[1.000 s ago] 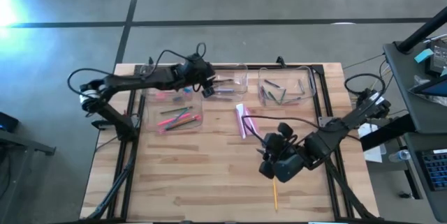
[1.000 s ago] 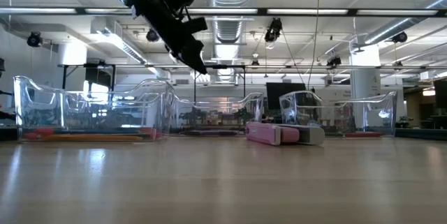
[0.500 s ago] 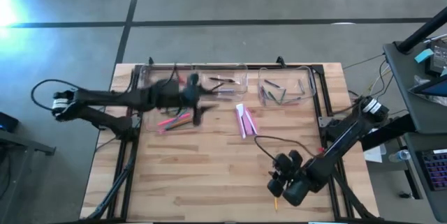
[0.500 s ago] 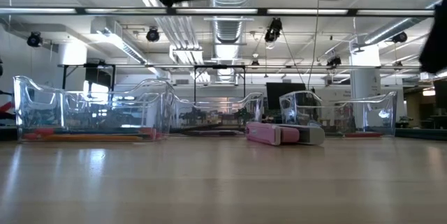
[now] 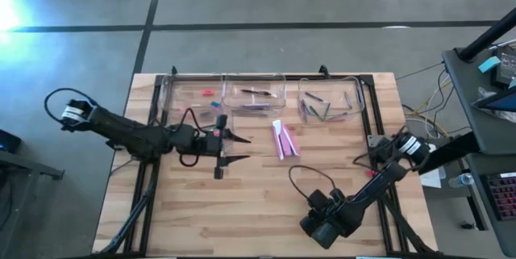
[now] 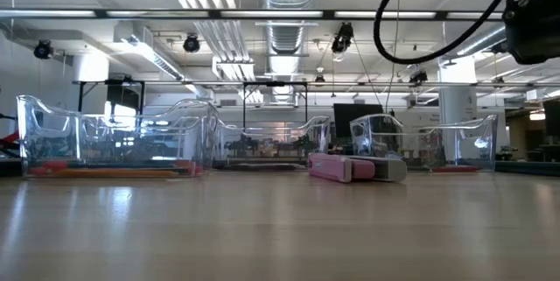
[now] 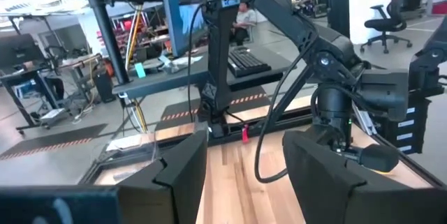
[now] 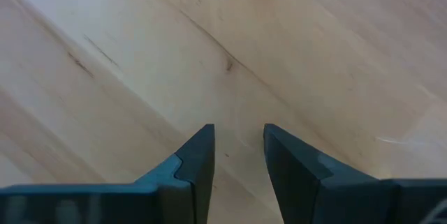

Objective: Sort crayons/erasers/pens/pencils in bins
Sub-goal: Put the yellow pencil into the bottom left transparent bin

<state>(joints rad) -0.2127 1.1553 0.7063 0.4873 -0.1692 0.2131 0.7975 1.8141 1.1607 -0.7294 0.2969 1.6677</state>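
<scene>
Two pink erasers and a pale one (image 5: 282,139) lie flat on the wooden table's middle; they also show in the low view (image 6: 337,167). Three clear bins stand along the far edge: left (image 5: 192,93), middle (image 5: 255,94), right (image 5: 329,99), each holding thin sticks. A fourth bin is mostly hidden under my left arm. My left gripper (image 5: 247,149) is open and empty, level above the table, its fingers pointing toward the right edge, left of the erasers. My right gripper (image 5: 321,225) points down over bare wood (image 8: 237,77) near the front edge, its fingers slightly apart and empty.
The left wrist view looks across at my right arm (image 7: 342,91) and the room behind it, where a person sits at a desk (image 7: 244,16). Bare wood lies at the table's near left (image 5: 201,210). Black frame rails run along the right edge (image 5: 372,122).
My left gripper has pulled back from over the far bins toward the near edge and now hangs level beside the erasers. My right gripper has gone toward the near edge and now covers the yellow pencil that lay there.
</scene>
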